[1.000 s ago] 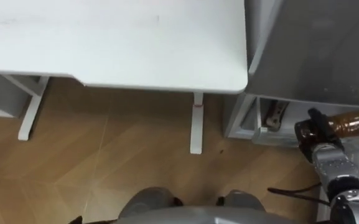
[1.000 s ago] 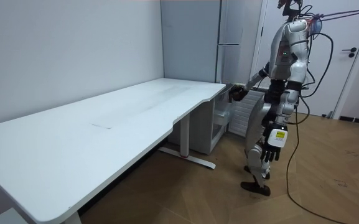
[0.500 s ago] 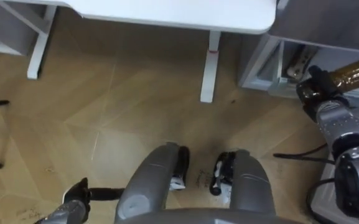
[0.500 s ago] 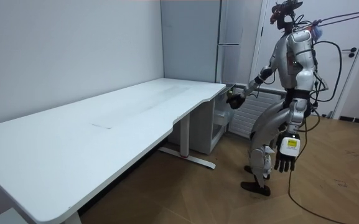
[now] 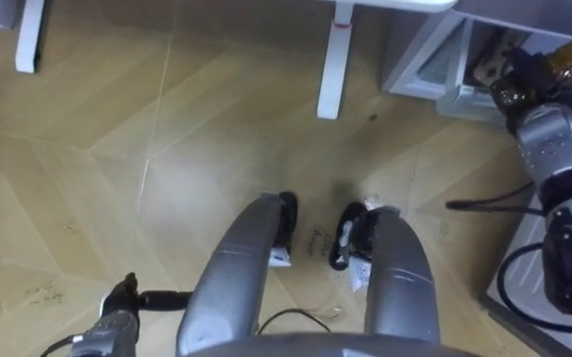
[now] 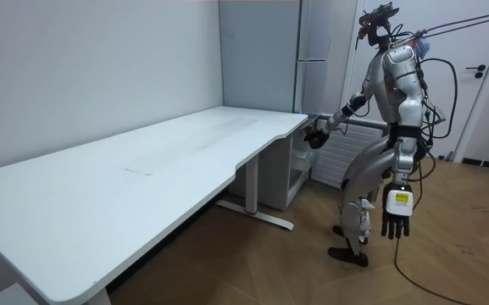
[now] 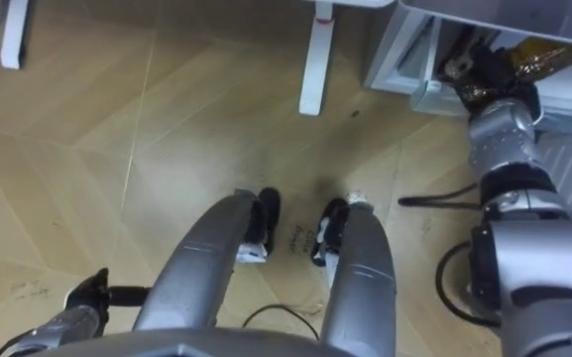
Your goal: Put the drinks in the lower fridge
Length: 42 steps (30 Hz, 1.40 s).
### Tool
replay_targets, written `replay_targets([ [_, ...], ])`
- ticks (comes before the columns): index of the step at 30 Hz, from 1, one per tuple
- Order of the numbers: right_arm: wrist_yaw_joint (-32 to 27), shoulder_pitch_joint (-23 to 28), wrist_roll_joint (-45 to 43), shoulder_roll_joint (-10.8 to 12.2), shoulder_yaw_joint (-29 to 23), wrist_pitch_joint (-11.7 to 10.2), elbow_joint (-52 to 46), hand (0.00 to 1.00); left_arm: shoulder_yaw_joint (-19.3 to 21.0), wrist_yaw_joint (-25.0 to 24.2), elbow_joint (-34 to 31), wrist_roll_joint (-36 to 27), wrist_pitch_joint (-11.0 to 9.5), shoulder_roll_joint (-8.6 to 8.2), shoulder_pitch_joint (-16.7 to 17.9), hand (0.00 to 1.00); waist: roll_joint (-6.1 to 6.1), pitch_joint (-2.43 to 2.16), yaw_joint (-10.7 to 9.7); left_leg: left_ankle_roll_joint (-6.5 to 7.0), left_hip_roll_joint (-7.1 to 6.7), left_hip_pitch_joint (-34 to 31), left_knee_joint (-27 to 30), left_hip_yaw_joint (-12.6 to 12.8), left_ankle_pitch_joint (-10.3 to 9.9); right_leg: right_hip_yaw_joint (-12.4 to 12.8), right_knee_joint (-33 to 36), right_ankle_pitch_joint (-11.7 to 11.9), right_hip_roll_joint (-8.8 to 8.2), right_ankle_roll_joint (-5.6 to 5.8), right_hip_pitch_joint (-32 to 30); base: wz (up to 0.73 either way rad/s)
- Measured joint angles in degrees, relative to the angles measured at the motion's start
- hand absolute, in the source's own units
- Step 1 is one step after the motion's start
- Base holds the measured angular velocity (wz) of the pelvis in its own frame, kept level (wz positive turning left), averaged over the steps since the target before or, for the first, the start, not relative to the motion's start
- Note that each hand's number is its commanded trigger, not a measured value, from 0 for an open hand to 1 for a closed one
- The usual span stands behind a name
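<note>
The long white desk runs away from me to its far end, where the robot stands on the pale wooden floor; its left hand hangs at its side, fingers slack and empty. Its right hand reaches forward, curled round a brown plastic drink bottle at the mouth of the open white-walled lower compartment of the tall grey fridge; what sits inside I cannot make out.
</note>
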Motion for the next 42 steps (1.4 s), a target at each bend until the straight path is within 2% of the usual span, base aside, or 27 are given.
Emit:
replay_targets([
  [2,-2.60,-2.65,2.23,-0.30,-0.14,1.09,-0.48,0.00,-0.35,0.23,-1.15,0.02,-0.14,0.38,0.03,0.00,-0.04,0.00,-1.22,0.15,-0.18,-1.67,1.20,0.13,-0.08,0.02,1.41,-0.47,-0.48,0.17,-1.62,0.11],
  [8,-4.33,-3.03,6.87,-0.98,-0.10,1.82,-4.49,0.00,-0.43,-0.07,-1.21,0.03,-0.03,1.04,0.03,0.00,-0.41,-0.06,-2.80,0.38,-0.73,-4.60,6.01,0.11,-1.63,0.22,6.39,-2.55,-1.43,0.23,-4.35,0.07],
  [12,-4.46,-3.28,7.76,-1.80,-0.10,1.81,-4.83,0.00,-0.51,-0.27,-1.26,0.06,0.09,1.42,0.06,0.00,-0.85,-0.12,-3.00,0.07,-0.78,-5.07,7.90,0.14,-2.38,0.28,8.24,-3.54,-1.73,0.66,-4.79,0.03],
  [19,-4.34,-3.28,7.87,-4.41,-0.07,1.75,-4.82,0.00,-2.35,-0.56,-1.39,0.05,0.12,1.64,1.30,0.00,-0.80,-0.16,-2.72,0.07,-0.63,-4.74,7.98,0.26,-2.39,0.22,8.08,-3.18,-1.73,0.51,-4.41,-0.01],
  [23,-4.11,-3.26,7.89,-4.68,-0.09,1.59,-4.53,0.00,-3.32,-1.26,-1.31,0.04,0.34,1.95,2.09,0.00,-0.76,-0.18,-2.50,0.07,-0.02,-3.91,7.51,0.31,-2.42,-0.17,7.10,-2.77,-1.27,0.44,-3.36,-0.06],
  [26,-3.46,-3.20,7.63,-5.01,-0.06,0.43,-4.35,0.00,-3.33,-1.41,-1.32,0.06,0.50,2.01,2.63,0.00,-0.69,-0.22,-2.39,-0.07,0.18,-1.82,6.23,0.23,-2.34,-0.78,5.62,-2.50,-1.24,0.13,-1.15,-0.04],
  [31,-2.19,-2.71,7.42,-5.18,1.82,0.49,-1.63,0.00,-3.30,-1.37,-2.29,0.02,0.51,2.64,3.00,0.00,-0.63,-0.26,-1.49,-0.20,0.71,1.42,3.17,0.93,-1.90,-0.45,2.63,-1.62,-0.58,0.19,1.58,-0.09],
  [36,0.54,-2.63,7.38,-5.40,3.06,0.49,-0.60,0.00,-3.22,-1.16,-2.43,0.02,-0.14,2.89,2.98,0.00,-0.68,-0.26,-1.33,0.10,0.94,3.21,-1.07,1.57,-0.24,-0.03,-1.20,0.21,0.16,0.08,2.81,-0.07],
  [42,1.52,-1.19,8.15,-5.36,4.24,0.57,2.39,0.00,-3.47,-1.06,-2.32,-1.99,-0.49,2.88,3.08,0.00,-0.62,-0.28,-1.10,0.22,0.86,8.03,-7.24,1.46,1.44,-0.29,-7.17,2.07,0.78,0.28,7.57,-0.02],
])
